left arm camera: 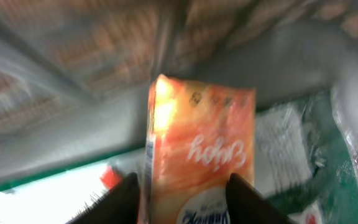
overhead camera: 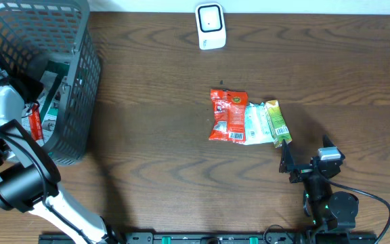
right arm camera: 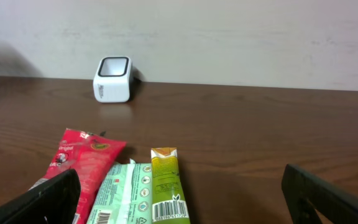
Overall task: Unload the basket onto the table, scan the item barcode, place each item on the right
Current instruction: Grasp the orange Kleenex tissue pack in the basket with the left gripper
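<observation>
Left gripper (left arm camera: 185, 190): open around an orange packet (left arm camera: 201, 143). One dark finger (left arm camera: 120, 200) is at each side of the packet's lower part. The packet stands upright between the fingers, with its printed lettering upside down in the left wrist view. That view is blurred, so no barcode can be made out on it.

Location of the packet: inside the grey mesh basket (overhead camera: 80, 68) at the far left of the table (overhead camera: 147, 149). The left arm reaches into the basket from the near left edge. Other wrappers – white and green – lie behind the packet in the basket.

Right gripper (overhead camera: 288, 166): jaws wide apart, holding nothing. It sits well above the table near the front right – just in front of a row of three packets.

Row of packets, centre-right of the table, lying flat and side by side:
- red packet (overhead camera: 227, 115), on the left;
- pale green packet (overhead camera: 254, 124), in the middle, touching both neighbours;
- yellow-green packet (overhead camera: 276, 122), on the right, barcode face up at its near end.

Scanner (overhead camera: 210, 26): a small white unit at the far edge of the table, centre, well apart from the basket and from the row of packets.
</observation>
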`<control>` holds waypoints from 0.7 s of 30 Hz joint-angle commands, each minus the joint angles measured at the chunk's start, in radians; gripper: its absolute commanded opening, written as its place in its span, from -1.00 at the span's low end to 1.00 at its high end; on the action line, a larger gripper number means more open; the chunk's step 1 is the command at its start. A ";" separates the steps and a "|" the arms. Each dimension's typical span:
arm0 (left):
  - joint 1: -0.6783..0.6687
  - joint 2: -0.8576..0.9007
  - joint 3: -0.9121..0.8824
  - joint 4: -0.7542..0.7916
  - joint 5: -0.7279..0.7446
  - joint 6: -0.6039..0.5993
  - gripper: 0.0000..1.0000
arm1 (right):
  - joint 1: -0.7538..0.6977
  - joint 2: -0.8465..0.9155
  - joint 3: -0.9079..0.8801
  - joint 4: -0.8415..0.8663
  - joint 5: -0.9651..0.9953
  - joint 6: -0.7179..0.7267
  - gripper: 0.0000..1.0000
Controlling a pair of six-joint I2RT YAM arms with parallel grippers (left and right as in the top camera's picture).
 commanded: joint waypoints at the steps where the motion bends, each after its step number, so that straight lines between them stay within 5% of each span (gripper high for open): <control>1: 0.007 0.032 -0.037 -0.028 0.026 -0.013 0.04 | -0.011 -0.004 -0.001 -0.003 0.002 0.013 0.99; 5: 0.003 0.033 -0.061 -0.020 0.026 -0.013 0.02 | -0.011 -0.004 -0.001 -0.003 0.002 0.013 0.99; 21: -0.001 -0.095 -0.067 0.017 0.030 -0.013 -0.76 | -0.011 -0.004 -0.001 -0.003 0.002 0.013 0.99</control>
